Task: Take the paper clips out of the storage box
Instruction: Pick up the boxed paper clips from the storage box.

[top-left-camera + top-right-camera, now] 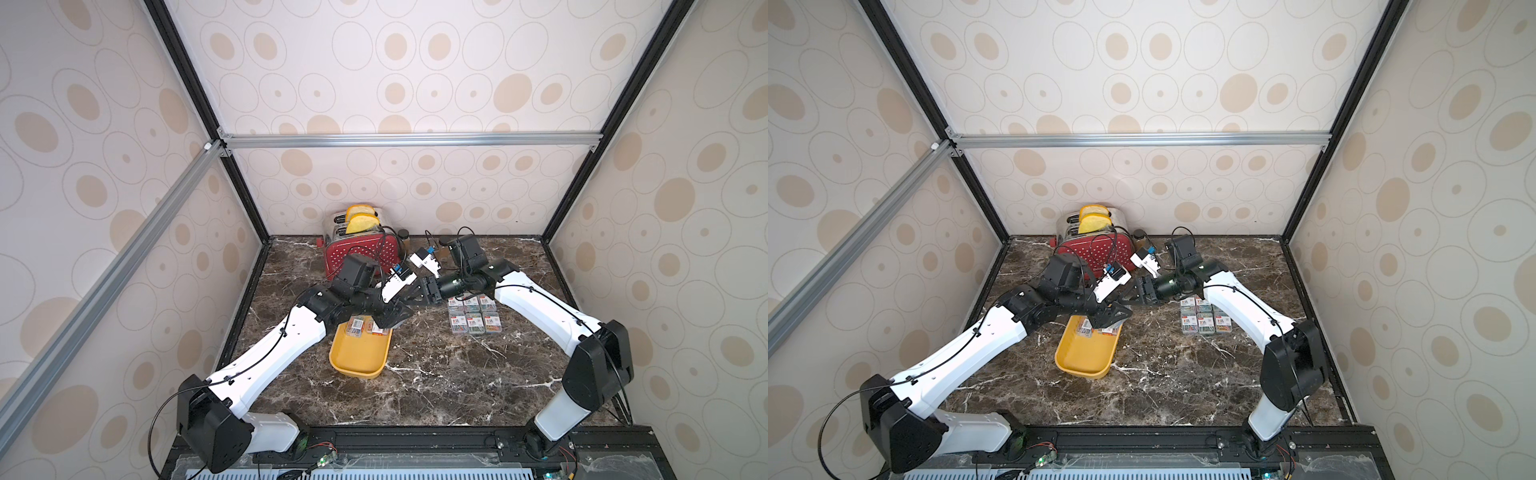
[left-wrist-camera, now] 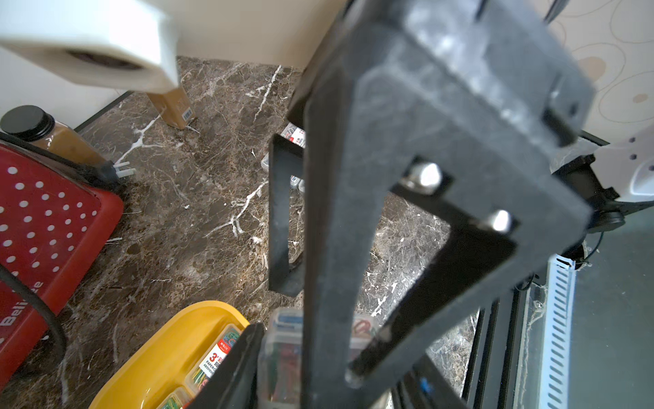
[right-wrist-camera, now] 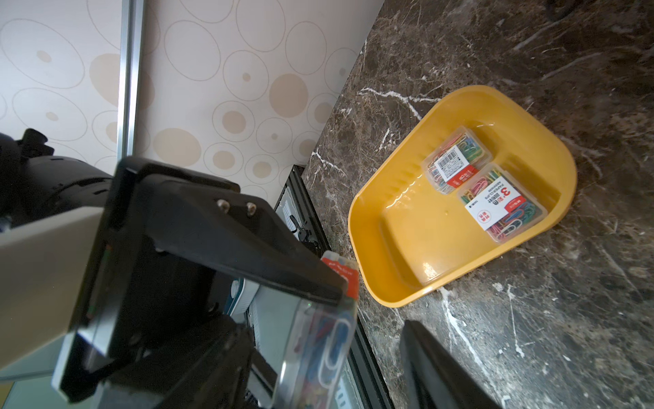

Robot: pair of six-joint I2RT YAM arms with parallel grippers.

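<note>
Seen from above, with 12 o'clock at the back wall, two robot arms meet over the middle of a dark marble counter (image 1: 436, 374). The left gripper (image 1: 395, 316) is clamped on one clear case (image 3: 318, 336) of coloured paper clips, held in the air over the 1 o'clock corner of the yellow storage box (image 1: 359, 359). The box sits at 9 o'clock from the counter's middle. Two more cases (image 3: 456, 159) lie side by side at the box's far end. The right gripper (image 1: 409, 297) hovers at 1 o'clock of the left one, jaws apart and holding nothing; one of its fingers (image 3: 435, 368) stands just beside the held case. Six cases (image 1: 473, 322) lie in a tidy block on the counter at 3 o'clock. A red dotted toaster (image 1: 338, 255) stands at 11 o'clock
</note>
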